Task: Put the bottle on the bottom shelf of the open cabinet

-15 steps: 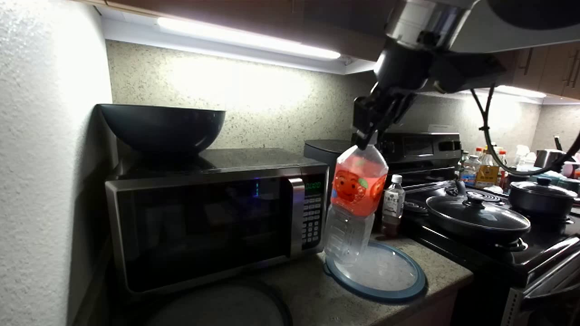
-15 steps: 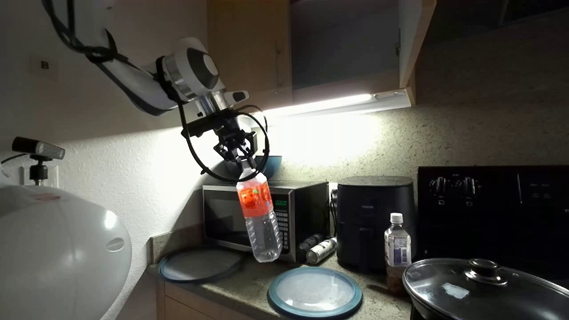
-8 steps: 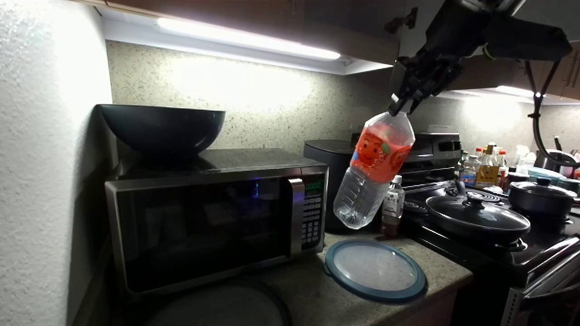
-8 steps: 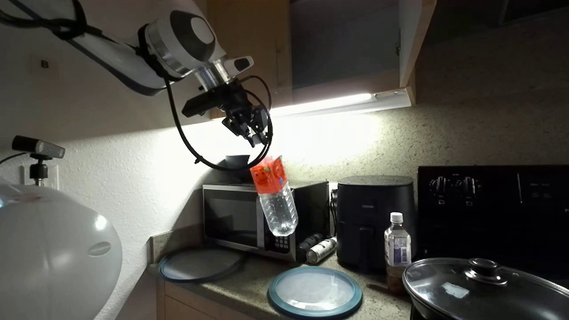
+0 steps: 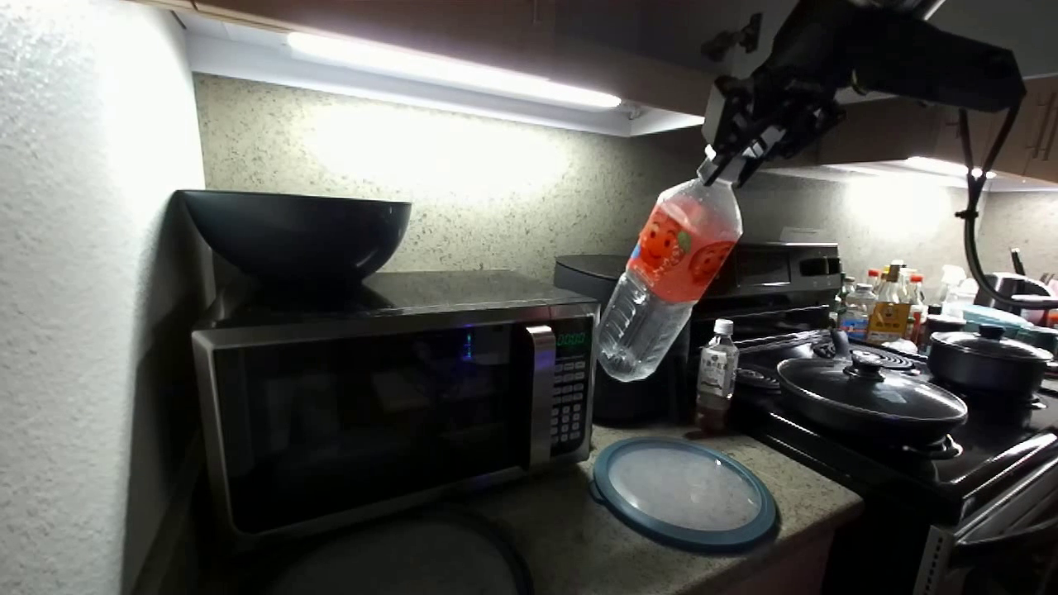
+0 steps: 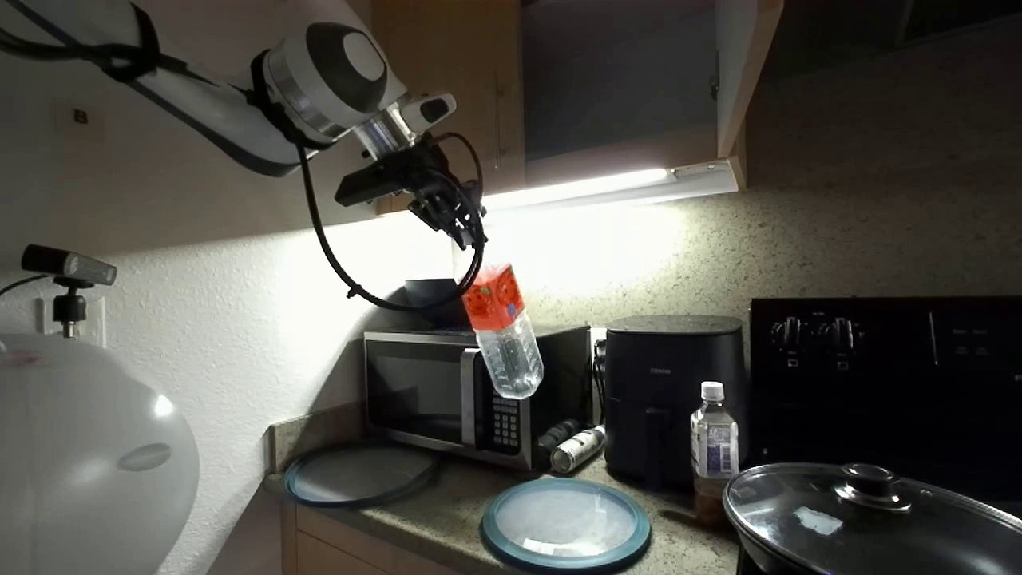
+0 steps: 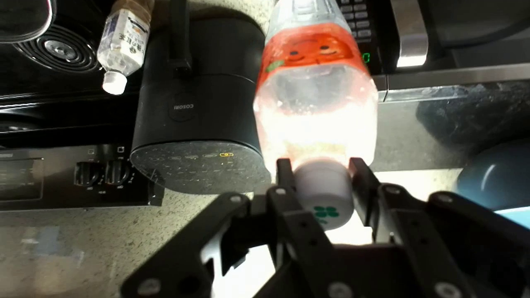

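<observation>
My gripper (image 5: 729,168) is shut on the white cap of the bottle (image 5: 686,260). The bottle is clear with a red-orange label and hangs tilted in the air, its base down, in front of the microwave's right side. In an exterior view the gripper (image 6: 469,235) is partly behind a cable loop, above the bottle (image 6: 493,297). In the wrist view the fingers (image 7: 284,171) stand on both sides of the cap (image 7: 325,192). The open cabinet (image 6: 623,164) is above and to the right, its door (image 6: 746,72) swung out; its shelf surface is hidden from below.
A microwave (image 6: 415,391) with a dark bowl (image 5: 297,235) on top stands below. A black air fryer (image 6: 675,399), a smaller white-capped bottle (image 6: 715,447) and a lidded pan (image 6: 862,519) are to the right. A lit lamp (image 6: 575,188) runs under the cabinet. Round lids (image 6: 567,523) lie on the counter.
My gripper has risen with the bottle, lifting it well above the counter lids. The bottle tilts more. In the view with the open cabinet it has moved up and right.
</observation>
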